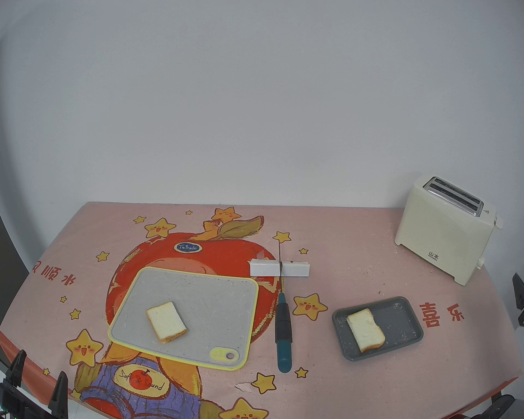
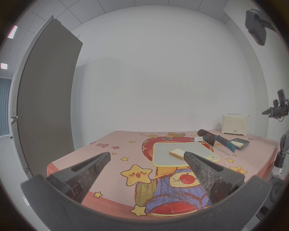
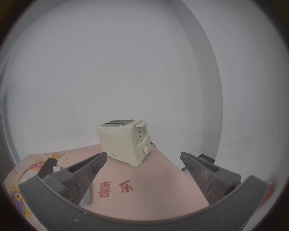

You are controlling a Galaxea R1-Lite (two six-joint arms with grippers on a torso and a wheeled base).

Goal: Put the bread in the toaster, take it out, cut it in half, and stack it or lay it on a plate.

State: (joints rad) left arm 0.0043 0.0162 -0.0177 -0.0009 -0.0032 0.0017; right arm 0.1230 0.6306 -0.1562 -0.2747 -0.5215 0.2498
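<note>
Perhaps a test lab: bare white wall (image 1: 262,98), tiled ceiling (image 2: 120,4)

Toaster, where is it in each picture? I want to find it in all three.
Head view: toaster at the far right, toward the back.
Left wrist view: toaster small and far off, beyond the gray plate.
Right wrist view: toaster large, near the middle.
Shared landmark: the pink table it stands on.
</note>
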